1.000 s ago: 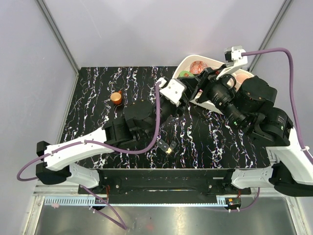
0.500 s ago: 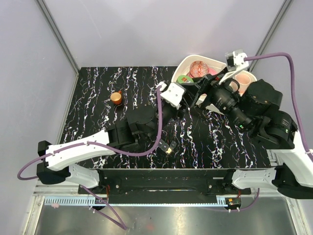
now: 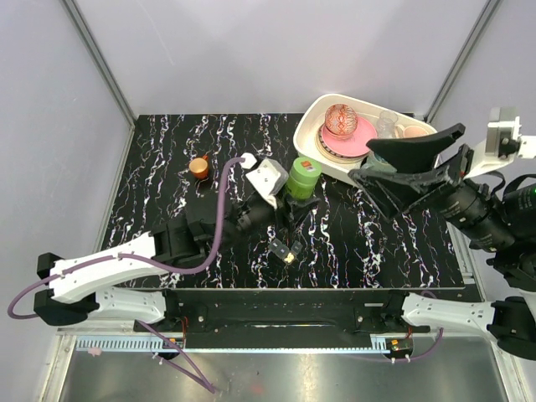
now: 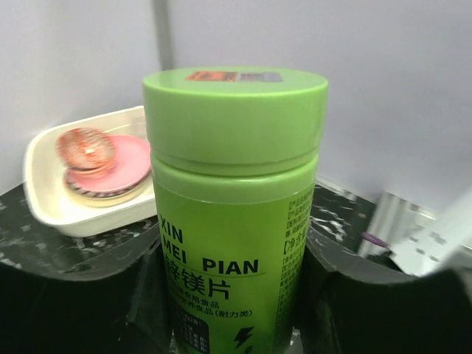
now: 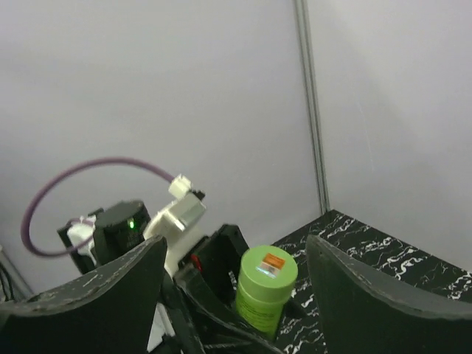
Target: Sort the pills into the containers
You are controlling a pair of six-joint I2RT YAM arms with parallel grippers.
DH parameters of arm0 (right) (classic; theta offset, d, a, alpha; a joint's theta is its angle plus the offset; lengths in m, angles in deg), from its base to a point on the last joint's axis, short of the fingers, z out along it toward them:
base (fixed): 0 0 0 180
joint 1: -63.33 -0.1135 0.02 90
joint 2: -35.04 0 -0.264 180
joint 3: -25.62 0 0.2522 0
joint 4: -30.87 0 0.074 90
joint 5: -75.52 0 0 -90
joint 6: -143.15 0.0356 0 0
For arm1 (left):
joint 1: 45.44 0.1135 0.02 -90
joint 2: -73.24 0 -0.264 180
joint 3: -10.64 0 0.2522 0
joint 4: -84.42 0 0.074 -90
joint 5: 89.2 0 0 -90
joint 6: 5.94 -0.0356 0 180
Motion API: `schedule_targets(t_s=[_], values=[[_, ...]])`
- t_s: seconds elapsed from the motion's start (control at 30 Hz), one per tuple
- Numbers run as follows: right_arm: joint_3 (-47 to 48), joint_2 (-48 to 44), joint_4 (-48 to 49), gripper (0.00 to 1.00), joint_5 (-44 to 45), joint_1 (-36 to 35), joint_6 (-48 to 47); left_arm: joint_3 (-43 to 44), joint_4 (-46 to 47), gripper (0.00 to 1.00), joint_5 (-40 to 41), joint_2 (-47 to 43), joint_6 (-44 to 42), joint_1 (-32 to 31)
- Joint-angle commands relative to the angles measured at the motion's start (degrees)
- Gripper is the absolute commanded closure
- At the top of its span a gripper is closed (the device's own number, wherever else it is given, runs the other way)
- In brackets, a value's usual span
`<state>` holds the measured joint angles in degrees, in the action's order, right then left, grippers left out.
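While my left gripper point(image 4: 236, 317) is clenched on the lower body of the green bottle point(image 4: 236, 184), one dark finger point(image 4: 66, 302) pressing each side, the bottle stands upright between them with its cap on and an orange-and-grey sticker on top. Its base is clear of the table point(image 3: 167, 142). My right gripper point(image 5: 236, 243) hangs released above the table, its two fingers spread wide with nothing between them. Through that gap its wrist camera looks across at the bottle and the left gripper. The pill box point(image 3: 283, 249), small and dark, lies flat on the black marbled table just on the near side of my left gripper, toward my bases, and touches neither gripper. Something yellowish shows at its near end, too small to make out. A small orange cup point(image 3: 199, 167) sits well off to the left of my left gripper. The white tray point(image 3: 298, 134) lies beyond that gripper to its right, far below my right gripper. It holds a pink plate point(image 3: 360, 140) with a red patterned bowl point(image 3: 341, 120) on it, and a clear cup point(image 3: 387, 124) beside the plate.
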<state>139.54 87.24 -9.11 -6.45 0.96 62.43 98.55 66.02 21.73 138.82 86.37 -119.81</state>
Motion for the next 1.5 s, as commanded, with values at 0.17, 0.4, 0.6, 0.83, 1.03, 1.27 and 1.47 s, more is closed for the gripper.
schedule_targets(t_s=[0.17, 0.4, 0.6, 0.83, 1.03, 1.27, 1.47], values=[[-9.28, -4.13, 3.36, 0.20, -18.04, -0.30, -8.05, -1.64, 9.83, 1.00, -32.33, -6.34, 6.13, 0.01], [-9.90, -3.34, 3.98, 0.21, -24.55, -0.30, -7.70, -0.06, 9.48, 1.00, -38.33, -4.06, 6.22, 0.01], [-10.77, -3.07, 4.77, 0.24, -26.40, -0.30, -6.38, 0.47, 9.57, 1.00, -38.86, -3.44, 6.04, 0.01], [-11.65, -2.64, 4.77, 0.24, -27.28, -0.30, -5.32, 0.82, 9.65, 1.00, -38.59, -3.97, 5.96, 0.01], [-12.27, -2.20, 4.77, 0.27, -27.54, -0.21, -4.88, 0.82, 10.01, 1.00, -38.86, -4.15, 5.87, 0.01], [-12.80, -1.84, 4.68, 0.43, -28.42, -0.21, -4.71, 0.65, 10.27, 1.00, -38.24, -4.50, 5.78, 0.01], [-13.06, -1.49, 4.33, 0.47, -28.69, -0.30, -4.45, 0.47, 10.53, 1.00, -37.98, -4.85, 5.52, 0.01]])
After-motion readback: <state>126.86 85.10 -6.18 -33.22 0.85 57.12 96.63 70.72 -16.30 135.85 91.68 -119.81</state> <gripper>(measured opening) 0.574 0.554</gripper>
